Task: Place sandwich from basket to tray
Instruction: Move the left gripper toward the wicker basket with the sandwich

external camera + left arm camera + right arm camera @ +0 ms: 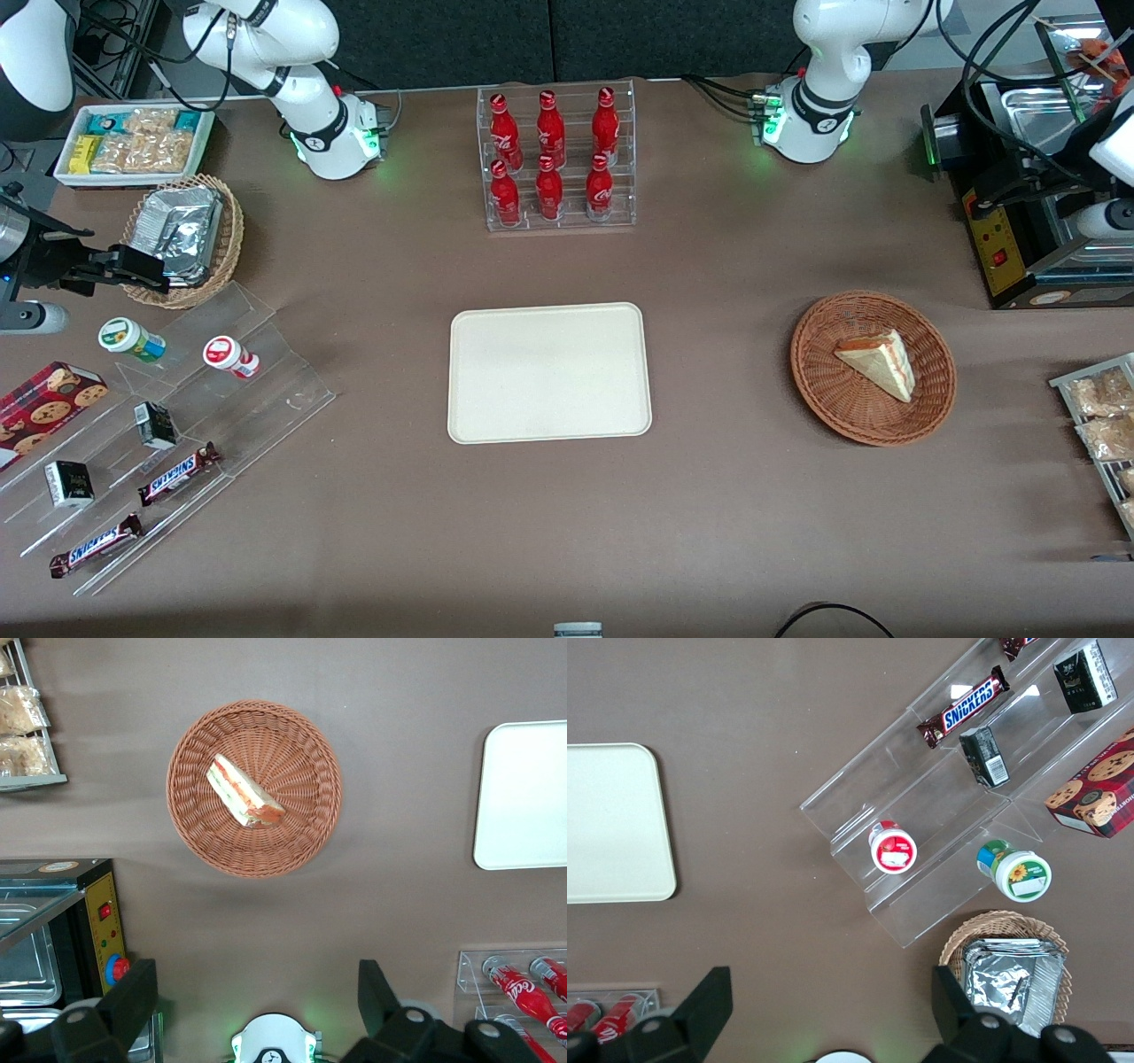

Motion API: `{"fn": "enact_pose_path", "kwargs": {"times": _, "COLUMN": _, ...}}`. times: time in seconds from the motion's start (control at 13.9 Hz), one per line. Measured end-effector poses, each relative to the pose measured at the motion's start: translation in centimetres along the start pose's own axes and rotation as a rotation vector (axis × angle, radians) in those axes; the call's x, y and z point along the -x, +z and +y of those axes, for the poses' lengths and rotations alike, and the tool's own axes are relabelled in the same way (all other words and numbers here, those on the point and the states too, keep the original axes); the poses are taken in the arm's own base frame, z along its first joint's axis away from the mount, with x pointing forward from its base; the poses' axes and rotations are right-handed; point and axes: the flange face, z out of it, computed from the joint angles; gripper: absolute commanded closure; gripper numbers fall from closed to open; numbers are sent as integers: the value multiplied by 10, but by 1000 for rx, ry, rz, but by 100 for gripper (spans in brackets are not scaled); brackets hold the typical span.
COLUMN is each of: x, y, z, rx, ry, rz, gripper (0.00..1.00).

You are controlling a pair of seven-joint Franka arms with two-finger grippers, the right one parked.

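Hovering high above the basket [254, 788], the hand [257, 1010] gapes (seemingly empty), sandwich [244, 794] inside.

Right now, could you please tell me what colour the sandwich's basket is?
The basket is reddish-brown woven wicker, clearest in the left wrist view, with the open gripper above it.

Drinks: six red cola bottles [551, 156] upright in a clear acrylic tiered rack [558, 217].
Foil packets: silver stack [177, 232] in a tan wicker basket [229, 252].
Snacks: white box of packets [133, 143]; two Snickers bars [179, 472] on a clear stepped display [266, 390]; red cookie box [44, 409].
Appliance: black oven with yellow panel [997, 244].
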Motion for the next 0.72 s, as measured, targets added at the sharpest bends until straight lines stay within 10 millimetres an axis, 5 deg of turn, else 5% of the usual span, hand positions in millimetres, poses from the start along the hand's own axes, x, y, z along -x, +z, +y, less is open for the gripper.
{"fn": "enact_pose_path", "kwargs": {"times": 0.36, "x": -2, "y": 3, "z": -6, "rx": 0, "ry": -12, "rz": -7, "gripper": 0}}
{"fn": "enact_pose_path", "kwargs": {"times": 0.72, "x": -32, "y": 55, "z": -46, "rx": 4, "ry": -140, "rz": -89, "gripper": 0}}
